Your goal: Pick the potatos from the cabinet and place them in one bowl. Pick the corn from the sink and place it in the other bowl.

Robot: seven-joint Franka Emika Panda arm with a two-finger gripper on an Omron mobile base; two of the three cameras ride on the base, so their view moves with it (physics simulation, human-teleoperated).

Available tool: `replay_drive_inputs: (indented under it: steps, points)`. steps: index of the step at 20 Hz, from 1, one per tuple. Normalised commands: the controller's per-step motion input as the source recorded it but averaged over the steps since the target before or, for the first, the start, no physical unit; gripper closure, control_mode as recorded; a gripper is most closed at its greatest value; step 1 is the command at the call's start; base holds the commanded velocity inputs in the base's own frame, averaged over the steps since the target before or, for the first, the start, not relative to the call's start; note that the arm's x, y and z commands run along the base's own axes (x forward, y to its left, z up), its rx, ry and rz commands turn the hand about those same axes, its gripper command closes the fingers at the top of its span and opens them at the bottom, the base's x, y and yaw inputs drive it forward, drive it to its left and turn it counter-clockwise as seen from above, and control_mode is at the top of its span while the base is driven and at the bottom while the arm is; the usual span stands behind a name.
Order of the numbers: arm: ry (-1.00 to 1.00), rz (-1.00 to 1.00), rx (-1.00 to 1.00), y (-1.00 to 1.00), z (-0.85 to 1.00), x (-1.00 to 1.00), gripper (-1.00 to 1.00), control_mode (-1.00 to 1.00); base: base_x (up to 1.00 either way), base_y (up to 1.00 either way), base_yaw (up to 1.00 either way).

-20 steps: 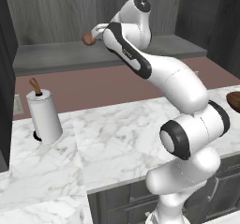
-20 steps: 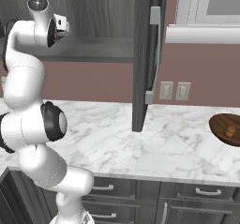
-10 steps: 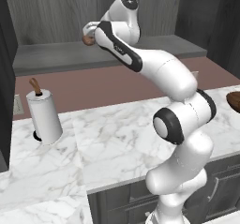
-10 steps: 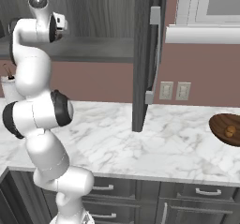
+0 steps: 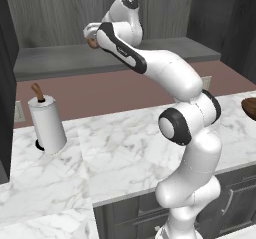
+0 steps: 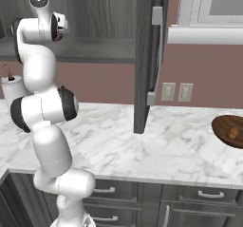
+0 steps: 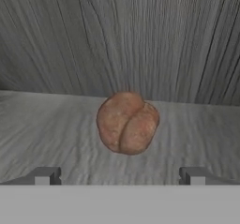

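Hand view has the fingers (image 7: 120,175) spread wide, empty, short of the round potato (image 7: 127,122) on the cabinet (image 5: 150,13) shelf near its back wall; closing early could nudge it rolling away.

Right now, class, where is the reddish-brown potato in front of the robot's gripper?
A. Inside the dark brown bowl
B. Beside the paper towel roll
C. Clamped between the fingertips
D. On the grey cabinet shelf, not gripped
D: the potato rests on the cabinet shelf, ahead of the open gripper.
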Motion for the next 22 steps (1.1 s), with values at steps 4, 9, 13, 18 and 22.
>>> replay_drive_inputs:
  steps: [4, 9, 13, 18, 22]
  points:
    - [0.0, 0.0, 0.0, 0.21, -0.36, 0.0, -1.0, -1.0, 0.0, 0.0, 0.0]
    - [0.0, 0.0, 0.0, 0.07, -0.18, 0.08, -1.0, -1.0, 0.0, 0.0, 0.0]
    - [0.0, 0.0, 0.0, -0.08, 0.0, 0.26, -1.0, -1.0, 0.0, 0.0, 0.0]
    - [0.02, 0.0, 0.0, -0.25, 0.08, 0.38, -1.0, -1.0, 0.0, 0.0, 0.0]
    - [0.05, 0.0, 0.0, -0.04, 0.13, 0.14, -1.0, -1.0, 0.0, 0.0, 0.0]
